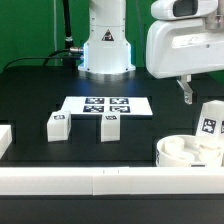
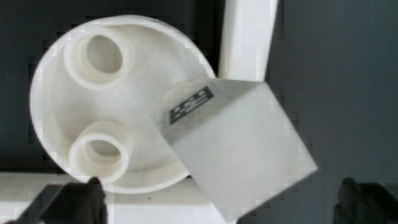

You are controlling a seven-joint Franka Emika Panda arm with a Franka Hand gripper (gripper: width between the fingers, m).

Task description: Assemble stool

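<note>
The round white seat [image 1: 180, 152] lies at the exterior view's lower right, against the front rail. A white leg [image 1: 208, 122] with a black-and-white tag stands on its far right side, slightly tilted. My gripper [image 1: 188, 95] hangs just above that leg, open and holding nothing. In the wrist view the seat [image 2: 125, 110] shows two open sockets. The tagged leg [image 2: 240, 145] rises from the seat between my spread fingers [image 2: 68, 205] without touching them. Two more legs [image 1: 57, 126] [image 1: 110, 128] lie loose mid-table.
The marker board [image 1: 105, 104] lies behind the two loose legs. A long white rail [image 1: 90, 181] runs along the front edge. Another white piece [image 1: 4, 140] sits at the exterior view's left. The robot base [image 1: 105, 50] stands at the back.
</note>
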